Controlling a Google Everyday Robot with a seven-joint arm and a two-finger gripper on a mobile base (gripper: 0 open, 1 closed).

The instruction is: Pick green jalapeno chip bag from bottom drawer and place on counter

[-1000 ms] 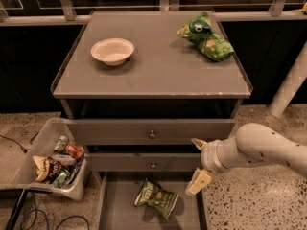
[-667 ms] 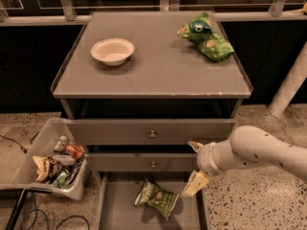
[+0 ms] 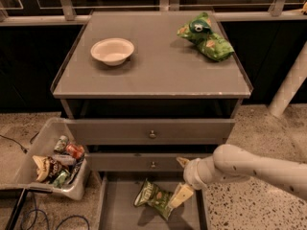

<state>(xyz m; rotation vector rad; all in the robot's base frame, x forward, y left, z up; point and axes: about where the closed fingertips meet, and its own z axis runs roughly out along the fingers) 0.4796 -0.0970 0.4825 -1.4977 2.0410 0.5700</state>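
In the bottom drawer (image 3: 120, 212), the green jalapeno chip bag (image 3: 153, 198) lies flat where it was. The gripper (image 3: 181, 178) has crept left over the last second. Its lower finger (image 3: 179, 195) now seems to touch the bag's right edge, though that is hard to confirm. It is spread wide and holds nothing. A grasp looks close; the counter (image 3: 158, 71) lies beyond.

High frontal view down onto counter (image 3: 158, 73) and bottom drawer (image 3: 119, 211), pincer (image 3: 177, 182) over drawer's right side.
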